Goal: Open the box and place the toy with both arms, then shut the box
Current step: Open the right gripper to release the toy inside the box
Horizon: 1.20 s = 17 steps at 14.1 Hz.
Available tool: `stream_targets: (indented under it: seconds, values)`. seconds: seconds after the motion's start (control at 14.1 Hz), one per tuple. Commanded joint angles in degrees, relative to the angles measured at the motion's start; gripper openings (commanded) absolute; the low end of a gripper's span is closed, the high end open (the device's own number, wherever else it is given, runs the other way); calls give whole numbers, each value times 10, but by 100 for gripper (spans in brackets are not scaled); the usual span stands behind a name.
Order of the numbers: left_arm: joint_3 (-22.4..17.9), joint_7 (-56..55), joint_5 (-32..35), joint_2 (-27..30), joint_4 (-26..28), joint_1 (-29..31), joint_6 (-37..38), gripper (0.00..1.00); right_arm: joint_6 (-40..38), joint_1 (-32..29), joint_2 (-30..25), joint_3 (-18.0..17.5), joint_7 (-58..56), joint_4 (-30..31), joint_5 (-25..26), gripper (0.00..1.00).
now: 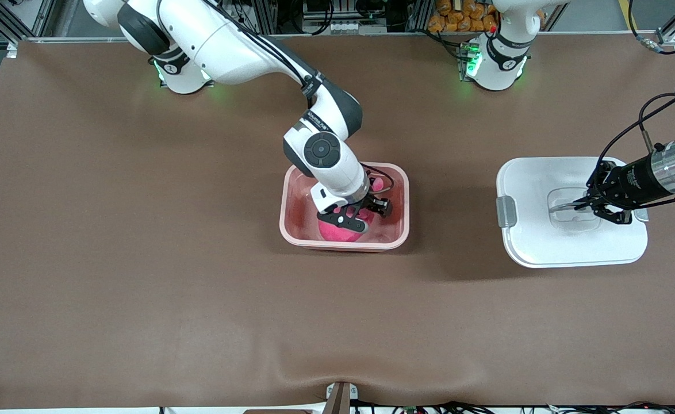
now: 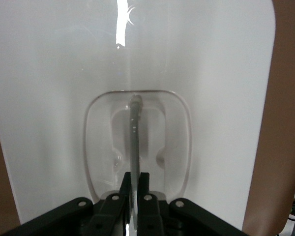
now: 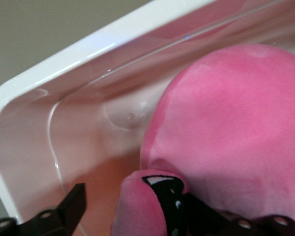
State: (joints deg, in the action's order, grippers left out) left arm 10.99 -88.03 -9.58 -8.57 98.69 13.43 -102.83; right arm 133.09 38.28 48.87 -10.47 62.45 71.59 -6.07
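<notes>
One hot-pink plush toy (image 1: 342,230) lies in one translucent pink plastic tub (image 1: 401,198) under the spread-fingered right gripper (image 1: 356,215), while the left gripper (image 1: 587,205) pinches the grey handle (image 2: 134,132) of one white lid (image 1: 533,241) beside the tub.

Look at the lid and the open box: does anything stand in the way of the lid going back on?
Yes. The right gripper is down inside the box, over the toy, jaws open. The lid, handle clamped by the left gripper, lies toward the left arm's end.

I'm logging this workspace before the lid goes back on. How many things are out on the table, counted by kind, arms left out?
Tubs: 1, the box, open
Lids: 1, the lid, toward the left arm's end
Plush toys: 1, the toy, inside the box
Total: 3
</notes>
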Motion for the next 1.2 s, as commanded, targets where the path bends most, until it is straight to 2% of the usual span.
stream_targets:
  seconds: [0.0, 0.28, 0.78, 1.13]
  values:
    - [1, 7, -15, 20, 5, 5, 20, 0, 6, 7, 11, 5, 13, -5, 11, 100]
    - [0, 7, -15, 28, 5, 6, 27, 0, 36, 11, 18, 5, 17, -3, 6, 100]
    - [0, 7, -15, 31, 5, 13, 28, 0, 32, -2, 15, 2, 86, -15, 0, 100]
    - [0, 8, -15, 34, 5, 13, 39, 0, 34, -2, 12, 1, 122, -31, -37, 100]
